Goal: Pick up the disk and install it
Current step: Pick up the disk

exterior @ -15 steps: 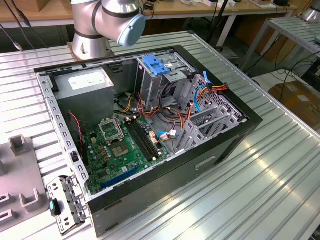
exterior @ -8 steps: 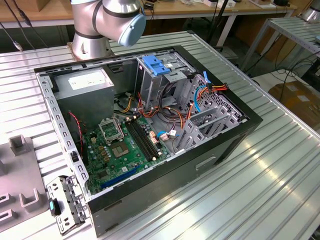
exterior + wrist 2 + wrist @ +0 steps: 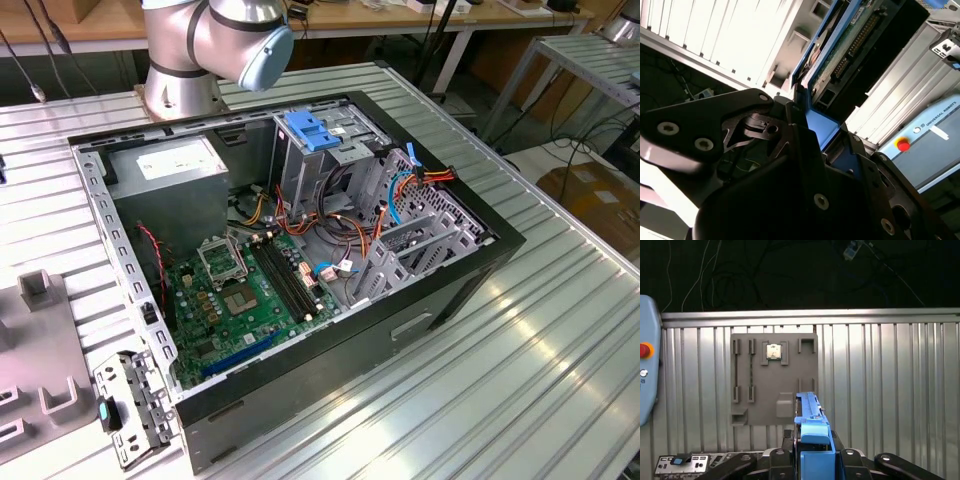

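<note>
The disk (image 3: 808,407) sticks out ahead of the pincer (image 3: 815,460), whose jaws are closed on its blue side rails (image 3: 822,127). Beyond it a grey tray (image 3: 760,390) lies on the desk (image 3: 890,380). Gripped edge-on by plastic, I reckon it could twist and jam at the drive cage (image 3: 300,170).

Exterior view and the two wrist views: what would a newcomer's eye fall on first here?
In the exterior view, the open black computer case lies on the ribbed metal table, its green motherboard bare to the eye. In the first wrist view, the disk with its blue side rail stands edge-on in the tool, with a grey fixture plate on the table beyond it.
</note>
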Controlling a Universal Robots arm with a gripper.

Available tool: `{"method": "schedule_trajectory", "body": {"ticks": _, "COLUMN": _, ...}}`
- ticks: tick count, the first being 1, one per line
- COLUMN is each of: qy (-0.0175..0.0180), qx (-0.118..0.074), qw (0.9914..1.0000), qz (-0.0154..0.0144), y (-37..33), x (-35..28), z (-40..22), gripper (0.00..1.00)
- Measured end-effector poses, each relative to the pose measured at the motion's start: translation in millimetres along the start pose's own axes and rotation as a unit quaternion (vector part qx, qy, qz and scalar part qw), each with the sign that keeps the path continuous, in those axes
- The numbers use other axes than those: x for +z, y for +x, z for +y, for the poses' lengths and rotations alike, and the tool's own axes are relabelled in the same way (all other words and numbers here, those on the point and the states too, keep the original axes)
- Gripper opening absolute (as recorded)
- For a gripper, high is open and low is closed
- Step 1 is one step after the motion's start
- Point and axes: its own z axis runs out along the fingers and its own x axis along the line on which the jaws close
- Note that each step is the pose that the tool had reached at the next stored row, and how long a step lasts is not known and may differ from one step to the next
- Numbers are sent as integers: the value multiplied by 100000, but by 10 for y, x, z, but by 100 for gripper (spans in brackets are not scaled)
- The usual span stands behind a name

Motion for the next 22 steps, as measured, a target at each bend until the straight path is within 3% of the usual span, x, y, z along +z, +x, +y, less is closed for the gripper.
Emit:
{"method": "schedule_trajectory", "body": {"ticks": 2, "qy": 4, "qx": 3, "qw": 100000, "qz": -3, "y": -3, "x": -1, "z": -95, "gripper": 37}}
{"method": "schedule_trajectory", "body": {"ticks": 9, "qy": 1, "qx": 12, "qw": 100000, "qz": -2, "y": -8, "x": -2, "z": -257, "gripper": 37}}
{"method": "schedule_trajectory", "body": {"ticks": 12, "qy": 1, "qx": 12, "qw": 100000, "qz": 0, "y": -11, "x": -4, "z": -365, "gripper": 37}}
{"method": "schedule_trajectory", "body": {"ticks": 22, "qy": 1, "qx": 14, "qw": 100000, "qz": -1, "y": -16, "x": -5, "z": -574, "gripper": 37}}
